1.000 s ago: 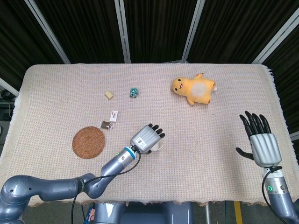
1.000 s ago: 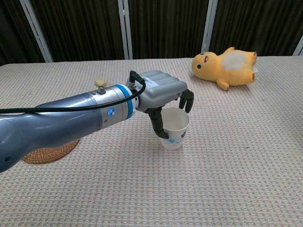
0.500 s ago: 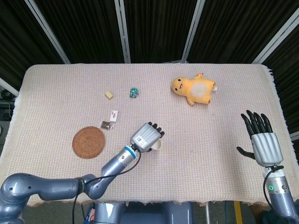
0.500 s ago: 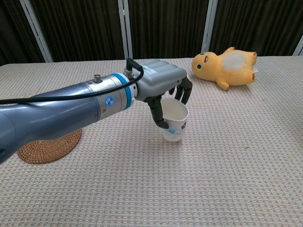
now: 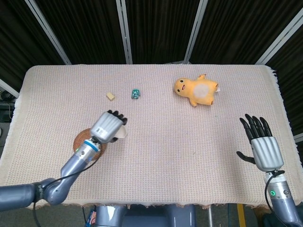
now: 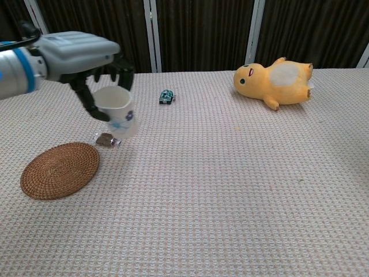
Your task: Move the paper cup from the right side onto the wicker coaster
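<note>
Now you're mid-carry: your left hand (image 6: 78,55) grips the cup (image 6: 117,111) around its sides, aloft just right of the coaster (image 6: 59,169); next shift left, lower squarely, then release.

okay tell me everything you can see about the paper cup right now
The paper cup is white, with a small blue print on its side and an open, rolled rim; it looks like thin paper. The left hand holds it from the side, thumb and fingers around the outside. It hangs clear of the cloth, tilted a little, mouth up. In the chest view it is up and right of the wicker coaster, not yet on it. Whether anything is inside cannot be seen.
</note>
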`<state>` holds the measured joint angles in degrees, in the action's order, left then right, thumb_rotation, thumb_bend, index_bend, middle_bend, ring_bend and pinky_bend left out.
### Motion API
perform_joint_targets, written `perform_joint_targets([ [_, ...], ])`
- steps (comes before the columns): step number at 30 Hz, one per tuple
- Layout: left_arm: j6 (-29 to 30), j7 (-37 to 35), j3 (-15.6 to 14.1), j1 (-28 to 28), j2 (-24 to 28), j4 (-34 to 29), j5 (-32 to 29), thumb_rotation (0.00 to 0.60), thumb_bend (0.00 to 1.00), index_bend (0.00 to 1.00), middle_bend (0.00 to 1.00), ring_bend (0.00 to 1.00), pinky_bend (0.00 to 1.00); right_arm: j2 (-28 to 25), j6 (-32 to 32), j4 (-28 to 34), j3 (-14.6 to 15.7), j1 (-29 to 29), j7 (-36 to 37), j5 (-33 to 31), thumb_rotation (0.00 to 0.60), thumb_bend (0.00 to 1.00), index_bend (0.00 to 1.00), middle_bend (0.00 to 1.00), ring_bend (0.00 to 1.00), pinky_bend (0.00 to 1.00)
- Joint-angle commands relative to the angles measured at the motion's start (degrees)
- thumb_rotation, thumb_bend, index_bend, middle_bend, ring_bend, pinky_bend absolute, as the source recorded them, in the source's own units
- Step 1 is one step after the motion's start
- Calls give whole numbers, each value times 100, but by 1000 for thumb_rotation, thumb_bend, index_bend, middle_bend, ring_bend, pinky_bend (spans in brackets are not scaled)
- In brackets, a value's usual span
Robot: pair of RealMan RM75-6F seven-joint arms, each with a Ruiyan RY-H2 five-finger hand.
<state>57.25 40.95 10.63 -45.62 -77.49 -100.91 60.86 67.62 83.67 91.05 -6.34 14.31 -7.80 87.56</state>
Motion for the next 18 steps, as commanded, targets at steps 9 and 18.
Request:
perform_joint_targets([
  [9, 180, -1831, -997, 1040, 913, 342, 976, 600, 27, 454, 424, 340, 436, 43, -5, 86, 34, 16, -108, 118, 600, 0, 0, 0, 0, 0],
  [18, 189, -2022, -1022, 1094, 674, 849, 1207, 600, 28, 454, 420, 336, 431, 67, 14, 110, 46, 1, -173, 158, 600, 0, 0, 0, 0, 0],
])
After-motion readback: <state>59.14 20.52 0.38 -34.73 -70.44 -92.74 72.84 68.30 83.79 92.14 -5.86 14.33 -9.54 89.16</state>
